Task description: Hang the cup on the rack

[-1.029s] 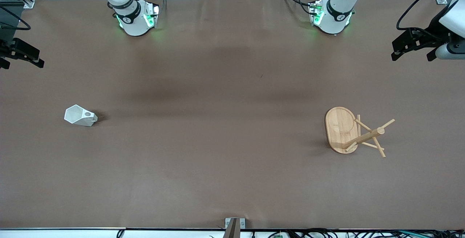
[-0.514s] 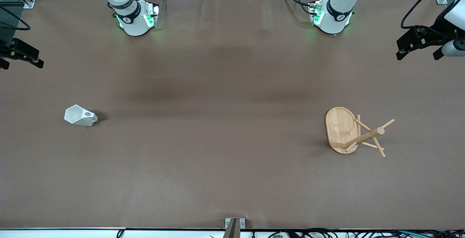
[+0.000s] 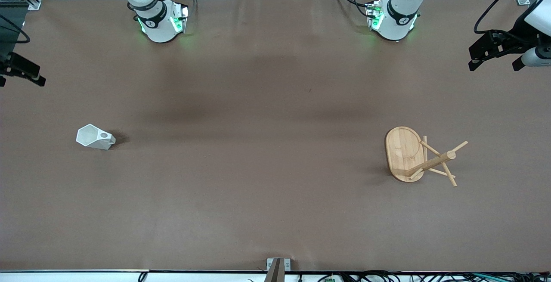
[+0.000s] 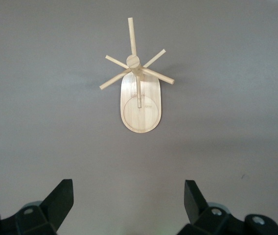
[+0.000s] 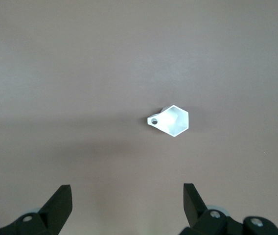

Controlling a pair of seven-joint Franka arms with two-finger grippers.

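Observation:
The white faceted cup [image 3: 95,137] sits on the brown table toward the right arm's end, its handle hole facing up. It also shows in the right wrist view [image 5: 172,120]. My right gripper [image 3: 19,75] hangs open and empty high over that end of the table, its jaws [image 5: 127,196] wide apart. The bamboo rack [image 3: 419,157] stands on its oval base toward the left arm's end, and also shows in the left wrist view [image 4: 139,93]. My left gripper [image 3: 495,58] hangs open and empty high over that end, its jaws [image 4: 129,196] wide apart.
The brown table [image 3: 275,122] carries only the cup and the rack. Both arm bases [image 3: 159,19] [image 3: 394,17] stand along its edge farthest from the front camera. A small metal bracket [image 3: 277,267] sits at the nearest edge.
Both grippers have shifted slightly over the table's ends. The cup and the rack have not moved.

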